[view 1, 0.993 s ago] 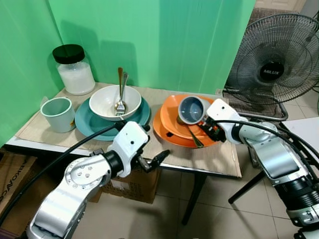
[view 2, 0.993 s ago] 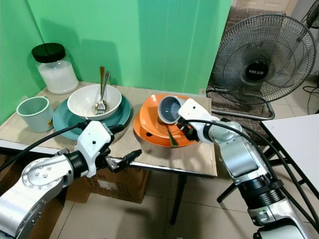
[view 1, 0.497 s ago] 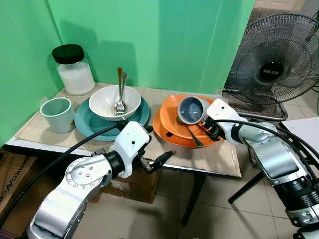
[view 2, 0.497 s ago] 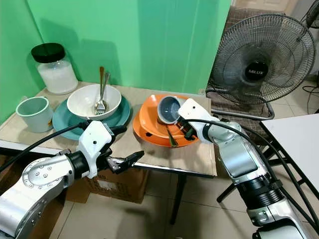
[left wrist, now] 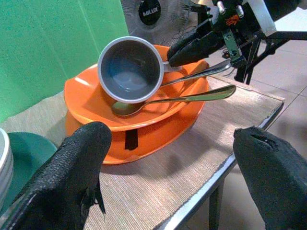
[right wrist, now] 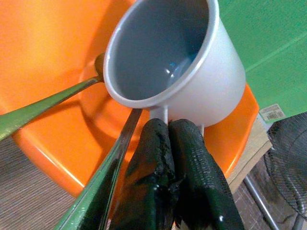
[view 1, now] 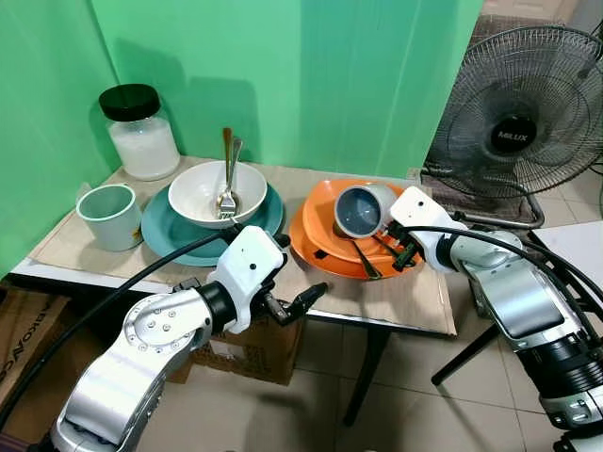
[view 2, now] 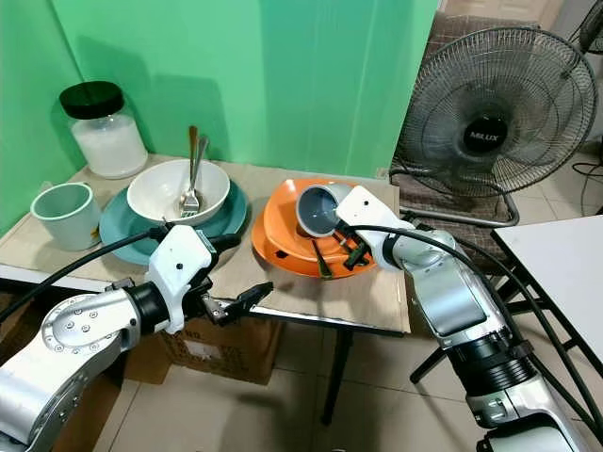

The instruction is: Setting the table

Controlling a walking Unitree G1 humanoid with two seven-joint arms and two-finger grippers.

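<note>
In orange bowl [view 1: 330, 226]: grey cup [view 1: 360, 209], spoons [left wrist: 178, 99].

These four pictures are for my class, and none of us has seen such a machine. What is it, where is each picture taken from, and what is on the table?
It is a two-armed humanoid robot setting a table. Two pictures come from cameras in its head, looking down; two come from cameras on its wrists. The right pincer is shut on the handle of a grey cup, tilted over two stacked orange dishes holding spoons. The left pincer hovers open at the table's front edge. Also there: a white bowl with cutlery on a teal plate, a pale green cup and a jar.
</note>
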